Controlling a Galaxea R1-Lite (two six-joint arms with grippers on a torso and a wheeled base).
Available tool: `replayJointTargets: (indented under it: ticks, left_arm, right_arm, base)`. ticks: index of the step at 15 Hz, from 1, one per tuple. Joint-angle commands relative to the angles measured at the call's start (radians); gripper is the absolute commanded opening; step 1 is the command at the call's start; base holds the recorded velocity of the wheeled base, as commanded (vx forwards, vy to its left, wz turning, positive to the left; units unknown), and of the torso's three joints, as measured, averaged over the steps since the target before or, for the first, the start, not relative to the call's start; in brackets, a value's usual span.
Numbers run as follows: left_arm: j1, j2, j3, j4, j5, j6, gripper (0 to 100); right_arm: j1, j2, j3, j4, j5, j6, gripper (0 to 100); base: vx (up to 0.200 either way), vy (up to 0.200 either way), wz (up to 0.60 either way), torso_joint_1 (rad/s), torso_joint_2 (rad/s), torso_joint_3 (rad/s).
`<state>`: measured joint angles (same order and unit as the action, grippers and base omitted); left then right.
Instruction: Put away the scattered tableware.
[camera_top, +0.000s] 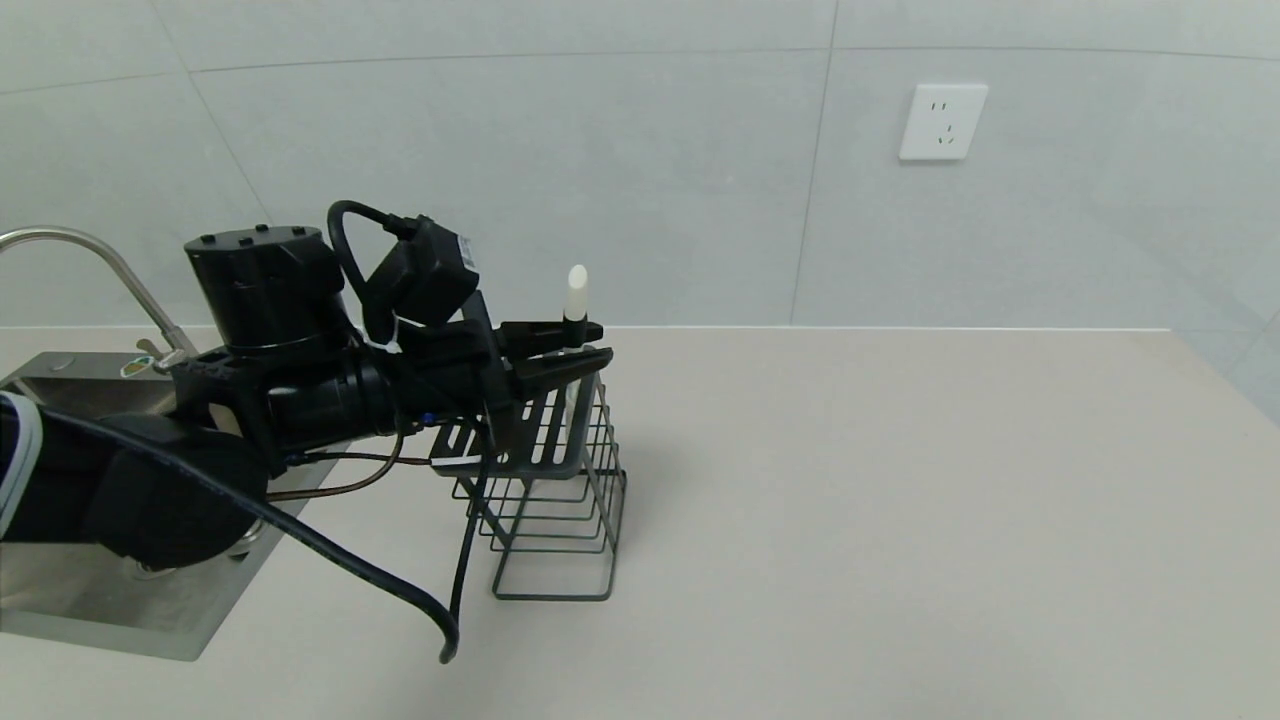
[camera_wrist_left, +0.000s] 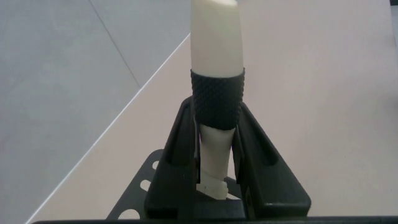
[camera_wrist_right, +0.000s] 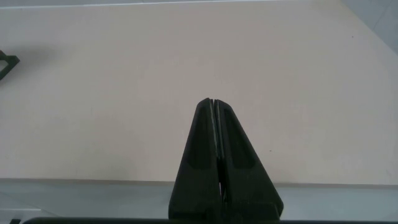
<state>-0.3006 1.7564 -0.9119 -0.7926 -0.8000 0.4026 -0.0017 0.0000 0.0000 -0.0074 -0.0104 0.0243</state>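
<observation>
**Over the wire rack: utensil gripped, release pending**

Beside the sink (camera_top: 100, 600) and above the wire rack (camera_top: 555, 540), held upright in the left gripper (camera_top: 590, 342): a utensil (camera_top: 576, 285) with a pale handle and a black knurled band, pinched just below that band. Pale shaft faintly visible going down among the top wires; lower end not made out. Judged as the stowing step, close to finished for this piece. Next move, most likely: lower straight down with the tip kept clear of the wires, then let go and lift away vertically. Worth keeping the shaft plumb, to avoid snagging a wire or tipping the light rack.

Clenched on nothing, the right gripper (camera_wrist_right: 214, 109), hanging over bare countertop (camera_top: 900, 500). Plenty of open counter on the robot's right of the rack. Tighter on the left, with the sink rim and the faucet (camera_top: 90, 250) close by. Wall (camera_top: 600, 150) well behind the rack.
</observation>
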Motion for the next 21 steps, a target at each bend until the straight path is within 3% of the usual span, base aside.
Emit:
replayJointTargets:
  ticks: [1,13,14,21]
  left_arm:
    - [0.000,0.005,0.001,-0.001,0.001,-0.001,0]
    - [0.005,0.006,0.022,-0.002,0.015,-0.004,0]
    - [0.005,0.005,0.022,-0.001,0.015,-0.005,100]
    - [0.005,-0.003,0.022,-0.002,0.015,-0.005,100]
  right_arm:
    - [0.000,0.000,0.000,0.000,0.000,0.000,0]
    - [-0.001,0.000,0.000,0.000,0.000,0.000,0]
    - [-0.001,0.000,0.000,0.000,0.000,0.000,0]
    - [0.000,0.000,0.000,0.000,0.000,0.000,0]
  base:
    - [0.000,0.000,0.00,0.000,0.00,0.000]
    - [0.000,0.000,0.00,0.000,0.00,0.000]
    - [0.000,0.000,0.00,0.000,0.00,0.000]
    - [0.000,0.000,0.00,0.000,0.00,0.000]
